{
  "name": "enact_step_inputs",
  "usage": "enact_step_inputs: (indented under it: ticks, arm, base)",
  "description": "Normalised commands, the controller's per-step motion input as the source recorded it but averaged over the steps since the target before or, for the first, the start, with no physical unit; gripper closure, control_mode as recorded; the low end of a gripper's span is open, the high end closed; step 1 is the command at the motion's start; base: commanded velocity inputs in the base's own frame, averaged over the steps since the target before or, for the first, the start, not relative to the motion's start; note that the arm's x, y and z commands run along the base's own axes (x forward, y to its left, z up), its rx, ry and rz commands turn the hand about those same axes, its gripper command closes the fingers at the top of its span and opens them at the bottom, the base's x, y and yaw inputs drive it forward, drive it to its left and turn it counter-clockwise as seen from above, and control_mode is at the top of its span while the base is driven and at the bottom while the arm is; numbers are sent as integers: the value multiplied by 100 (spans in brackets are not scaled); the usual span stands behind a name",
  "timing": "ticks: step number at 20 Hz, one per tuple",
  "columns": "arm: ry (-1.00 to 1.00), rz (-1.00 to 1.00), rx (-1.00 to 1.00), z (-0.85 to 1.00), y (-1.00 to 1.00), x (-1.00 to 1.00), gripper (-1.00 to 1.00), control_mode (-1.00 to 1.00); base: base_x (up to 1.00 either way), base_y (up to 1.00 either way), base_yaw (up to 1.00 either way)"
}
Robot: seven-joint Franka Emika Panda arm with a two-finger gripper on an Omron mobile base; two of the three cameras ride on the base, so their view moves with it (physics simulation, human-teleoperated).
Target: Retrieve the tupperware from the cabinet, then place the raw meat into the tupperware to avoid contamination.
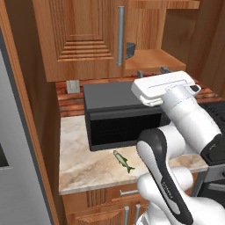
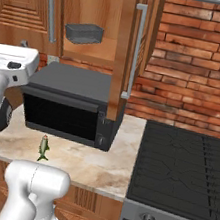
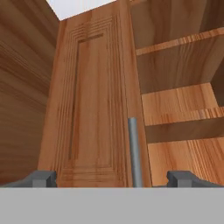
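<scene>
Tupperware (image 2: 84, 33), a small dark grey see-through tub, sits on the wooden shelf (image 2: 91, 53) inside the open reddish-brown cabinet (image 1: 74, 39), above the black microwave (image 2: 67, 105). From the left base view only a dark corner of the tub shows, past the edge of the shut left door and its long silver bar handle (image 1: 120, 35). The cabinet's right door (image 2: 123, 48) stands swung out toward the camera in the right base view, edge-on, its own bar handle (image 2: 136, 50) facing the brick wall (image 2: 195, 65).

Raw meat (image 1: 123, 161), a slender silvery fish with a greenish back and dark tail, lies flat on the marble counter (image 1: 79, 162) just in front of the microwave, apart from it and well below the tub. A black stovetop (image 2: 183, 170) adjoins the counter on the right.

The white arm rises in front of the microwave, its hand lifted toward the cabinet. In the hand view the gripper (image 3: 116, 178) points up along the panelled face of the shut left door, with that door's silver handle rising between the two dark fingertips (image 3: 41, 178), nearer the right-hand one. The jaws stand wide apart and grip nothing; whether either tip touches the door cannot be told. Bare shelves of the open compartment show to the right of the handle.
</scene>
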Motion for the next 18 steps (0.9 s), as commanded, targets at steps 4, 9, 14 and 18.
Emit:
enact_step_inputs:
  ticks: [4,9,14,18]
  arm:
    - [-2,-5,0,13,0,9,-100,-100]
    - [0,-4,0,17,0,18,-100,-100]
    - [2,-2,0,12,0,23,-100,-100]
    - [5,-1,0,3,0,28,-100,-100]
  base:
    - [0,0,0]
    - [0,0,0]
    - [0,0,0]
    - [0,0,0]
